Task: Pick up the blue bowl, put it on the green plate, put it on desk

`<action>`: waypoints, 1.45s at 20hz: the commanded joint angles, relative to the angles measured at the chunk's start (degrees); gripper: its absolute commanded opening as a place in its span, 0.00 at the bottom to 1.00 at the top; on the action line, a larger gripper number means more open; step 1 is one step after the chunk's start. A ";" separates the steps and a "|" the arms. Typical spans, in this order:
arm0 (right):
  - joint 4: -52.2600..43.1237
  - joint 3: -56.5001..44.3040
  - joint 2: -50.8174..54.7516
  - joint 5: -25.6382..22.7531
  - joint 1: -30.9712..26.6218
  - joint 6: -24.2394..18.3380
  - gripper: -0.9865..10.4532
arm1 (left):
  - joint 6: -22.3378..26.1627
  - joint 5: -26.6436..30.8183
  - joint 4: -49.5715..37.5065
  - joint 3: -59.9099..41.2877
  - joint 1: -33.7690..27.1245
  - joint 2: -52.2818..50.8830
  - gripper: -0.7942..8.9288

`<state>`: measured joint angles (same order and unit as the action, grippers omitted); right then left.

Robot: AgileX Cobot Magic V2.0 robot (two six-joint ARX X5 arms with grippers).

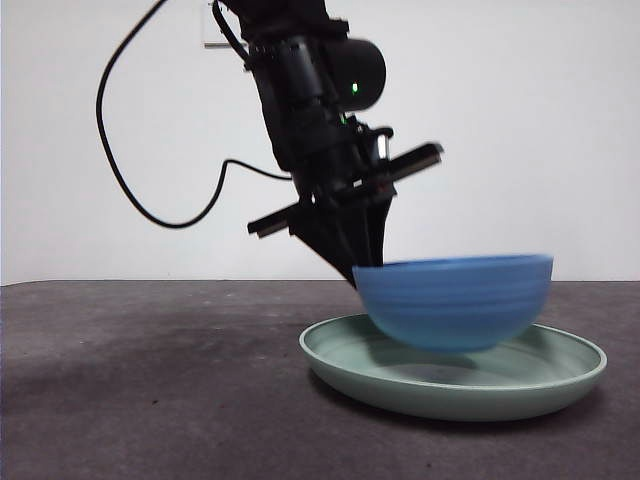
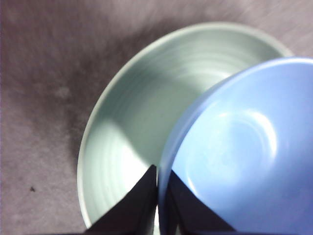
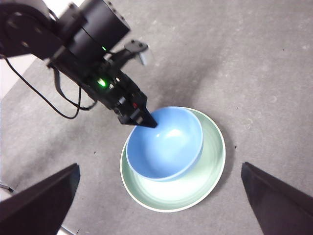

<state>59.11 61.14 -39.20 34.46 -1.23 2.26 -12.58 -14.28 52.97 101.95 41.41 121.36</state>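
Observation:
The blue bowl (image 1: 455, 300) hangs tilted just over the green plate (image 1: 560, 375), which rests on the desk (image 1: 150, 400). My left gripper (image 1: 360, 262) comes down from the upper left and is shut on the bowl's left rim. In the left wrist view the left gripper (image 2: 157, 171) pinches the bowl (image 2: 239, 147) at its edge, with the plate (image 2: 137, 112) beneath. From high above, the right wrist view shows the bowl (image 3: 166, 142) over the plate (image 3: 212, 161) and the left gripper (image 3: 144, 120) at its rim. My right gripper (image 3: 160, 167) is open and holds nothing.
A black cable (image 1: 130, 190) loops from the left arm at the back left. Bare desk (image 3: 254, 63) spreads around the plate on all sides. A white wall stands behind the desk.

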 commanded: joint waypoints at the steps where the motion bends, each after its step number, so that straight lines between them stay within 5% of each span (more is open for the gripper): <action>1: -0.55 1.14 -0.35 0.00 -0.02 -0.85 0.59 | 0.02 0.76 0.57 1.60 0.83 2.34 0.10; 9: -0.55 1.14 -0.37 0.00 -0.02 -0.87 0.59 | 0.04 0.79 1.25 1.60 0.94 2.47 0.12; 15: -0.81 1.14 -0.37 0.00 -0.02 -0.90 0.59 | 2.69 0.76 3.52 8.00 0.55 2.43 0.54; 19: -0.83 1.14 -0.37 0.00 -0.02 -0.90 0.59 | 8.90 0.83 14.10 19.67 0.17 2.43 0.57; 22: -0.83 1.14 -0.37 0.00 -0.02 -0.98 0.59 | 12.52 0.98 24.15 27.12 -0.24 2.05 0.71; 29: -0.83 1.14 -0.37 -0.02 -0.02 -1.11 0.59 | 13.97 0.98 30.03 28.13 -1.90 -7.13 0.73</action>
<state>58.89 61.14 -39.35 34.46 -1.23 1.83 0.58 -13.43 81.21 128.60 39.22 114.52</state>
